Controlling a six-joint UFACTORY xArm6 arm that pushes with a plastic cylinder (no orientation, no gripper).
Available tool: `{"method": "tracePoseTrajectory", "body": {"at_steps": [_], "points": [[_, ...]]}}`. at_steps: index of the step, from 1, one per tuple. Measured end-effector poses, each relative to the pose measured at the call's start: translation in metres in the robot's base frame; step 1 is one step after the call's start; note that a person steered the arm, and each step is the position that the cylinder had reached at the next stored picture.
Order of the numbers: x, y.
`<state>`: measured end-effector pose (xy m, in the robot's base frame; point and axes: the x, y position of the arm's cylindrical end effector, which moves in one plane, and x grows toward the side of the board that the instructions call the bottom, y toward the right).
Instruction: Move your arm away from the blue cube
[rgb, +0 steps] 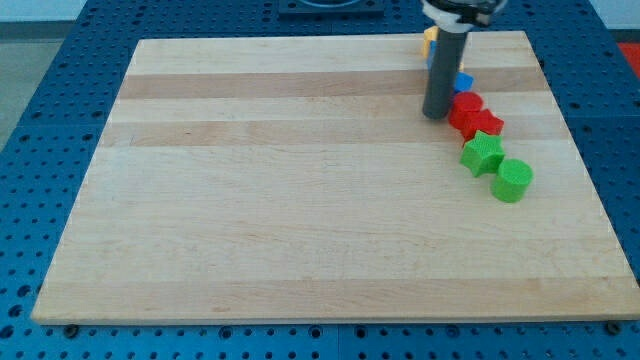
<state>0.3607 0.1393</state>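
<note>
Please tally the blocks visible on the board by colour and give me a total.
Red: 2, a round block and a star
Green: 2, a star and a cylinder
Blue: 1, partly hidden behind my tip
Yellow/orange: 1, mostly hidden
Total: 6

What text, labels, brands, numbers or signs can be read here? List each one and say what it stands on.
None: no text, number, brand or sign shows on the wooden board, the blue perforated table, the dark rod, my tip, or the blocks: red, green star, green cylinder, blue, yellow-orange.
</note>
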Motion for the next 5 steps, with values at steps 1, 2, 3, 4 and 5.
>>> {"method": "tracePoseTrajectory", "body": {"at_steps": [1, 2, 3, 4, 5], "points": [[0.015, 0.037], [0.015, 0.051], [0.014, 0.0], [-0.012, -0.004], [-0.025, -0.014]]}}
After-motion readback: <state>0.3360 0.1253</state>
